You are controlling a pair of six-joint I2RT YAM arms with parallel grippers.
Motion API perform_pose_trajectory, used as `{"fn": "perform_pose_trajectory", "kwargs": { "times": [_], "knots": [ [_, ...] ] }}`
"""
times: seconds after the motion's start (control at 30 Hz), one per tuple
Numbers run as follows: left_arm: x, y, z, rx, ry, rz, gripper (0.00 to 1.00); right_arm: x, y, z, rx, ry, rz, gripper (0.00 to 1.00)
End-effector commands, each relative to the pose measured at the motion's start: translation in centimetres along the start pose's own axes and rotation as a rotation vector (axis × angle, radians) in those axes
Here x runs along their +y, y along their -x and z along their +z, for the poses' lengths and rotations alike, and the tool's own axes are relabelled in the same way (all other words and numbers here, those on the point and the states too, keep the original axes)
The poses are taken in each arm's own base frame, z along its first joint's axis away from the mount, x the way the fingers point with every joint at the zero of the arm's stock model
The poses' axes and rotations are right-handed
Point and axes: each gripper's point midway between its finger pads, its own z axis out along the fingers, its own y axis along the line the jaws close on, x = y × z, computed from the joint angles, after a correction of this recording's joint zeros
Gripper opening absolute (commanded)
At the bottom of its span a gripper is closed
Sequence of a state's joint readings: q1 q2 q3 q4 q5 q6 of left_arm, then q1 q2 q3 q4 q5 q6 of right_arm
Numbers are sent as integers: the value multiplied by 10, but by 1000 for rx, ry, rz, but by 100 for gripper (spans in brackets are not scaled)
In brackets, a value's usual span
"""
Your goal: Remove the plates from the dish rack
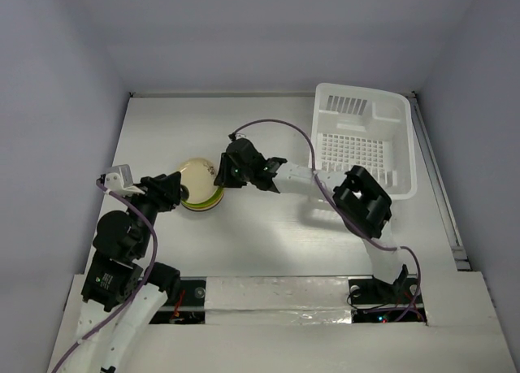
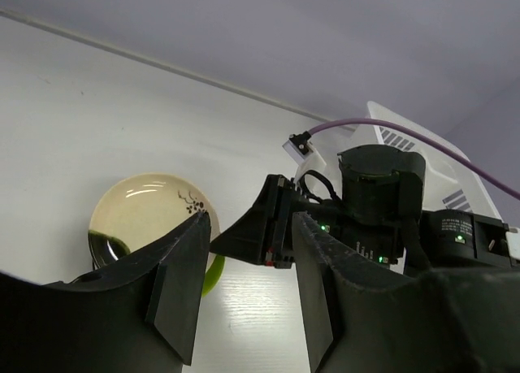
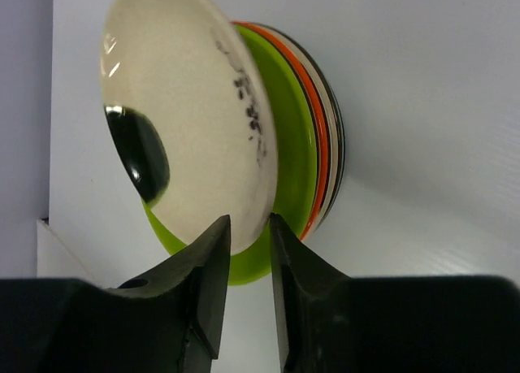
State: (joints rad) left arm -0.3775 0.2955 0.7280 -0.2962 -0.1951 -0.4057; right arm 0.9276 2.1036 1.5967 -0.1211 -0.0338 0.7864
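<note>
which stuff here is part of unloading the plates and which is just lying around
Job: dish rack, cream plate, stacked plates under it, right end effector, left end effector.
Just there: table, purple cable.

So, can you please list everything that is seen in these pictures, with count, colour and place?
table: one, white, under everything
dish rack: one, white, far right; no plates visible in it
plates: one stack, at least four, left of centre; cream plate on top, then green, then orange
cables: two, purple, one along each arm
left hand: one, black, open, just left of the stack
right hand: one, black, fingers either side of the cream plate's rim; whether it grips is unclear
</note>
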Motion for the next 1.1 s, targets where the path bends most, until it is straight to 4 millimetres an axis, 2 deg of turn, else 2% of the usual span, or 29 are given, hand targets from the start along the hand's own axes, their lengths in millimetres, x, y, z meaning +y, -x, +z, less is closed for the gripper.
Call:
{"fn": "perform_pose_trajectory", "kwargs": {
  "times": [0.0,0.03,0.13,0.17,0.23,0.27,0.3,0.37,0.4,0.43,0.47,0.5,0.53,0.6,0.63,0.67,0.7,0.73,0.77,0.8,0.83,0.87,0.9,0.93,0.97,1.0,1.07],
  "knots": [
    [0,6,4,-24,7,-7,42,37,22,-29,-86,95,-7,33],
    [0,5,5,-22,9,-6,42,41,18,-33,-82,98,-14,35],
    [1,6,4,-24,13,-6,42,37,14,-37,-94,61,-31,36],
    [1,6,4,-24,13,-6,41,42,15,-45,-105,66,-38,36],
    [1,6,5,-24,15,-6,42,36,17,-50,-126,41,-39,36],
    [1,6,4,-27,13,-7,42,43,19,-60,-142,55,-47,36],
    [1,6,4,-27,13,-7,42,38,19,-64,-151,42,-51,36],
    [1,6,4,-26,12,-5,42,42,22,-77,-182,50,-64,35],
    [1,6,4,-24,13,-3,42,47,34,-92,-228,52,-65,34],
    [1,6,4,-23,12,-3,42,43,30,-98,-234,37,-76,24],
    [0,6,4,-26,5,-1,42,40,34,-106,-257,27,-84,14],
    [-2,6,4,-23,-5,3,42,47,47,-130,-324,33,-84,0],
    [-3,6,3,-24,-12,7,43,40,41,-138,-339,22,-95,0],
    [-5,5,3,-20,-31,12,45,35,47,-165,-411,12,-127,0],
    [-7,6,2,-26,-39,18,47,50,62,-201,-494,73,-120,0],
    [-8,8,1,-33,-45,19,48,32,53,-210,-502,47,-145,0],
    [-10,8,0,-32,-58,22,49,26,58,-226,-546,38,-142,0],
    [-10,10,-1,-39,-64,29,51,30,70,-268,-628,89,-122,0],
    [-11,10,0,-44,-65,31,52,11,60,-275,-634,63,-143,0],
    [-11,11,-1,-46,-68,35,53,2,64,-294,-687,49,-129,2],
    [-11,11,-1,-49,-73,38,57,-5,65,-312,-722,46,-124,4],
    [-11,10,-1,-48,-75,42,58,-7,72,-354,-806,93,-104,8],
    [-14,10,0,-50,-92,44,58,-22,70,-364,-837,69,-95,14],
    [-15,9,0,-50,-100,47,59,-28,70,-379,-865,71,-84,29],
    [-17,10,0,-50,-107,51,59,-31,73,-412,-933,115,-58,39],
    [-19,10,1,-49,-116,54,59,-42,72,-420,-963,98,-37,66],
    [-20,12,2,-49,-117,63,59,-56,71,-436,-1001,78,-7,98]
  ]
}}
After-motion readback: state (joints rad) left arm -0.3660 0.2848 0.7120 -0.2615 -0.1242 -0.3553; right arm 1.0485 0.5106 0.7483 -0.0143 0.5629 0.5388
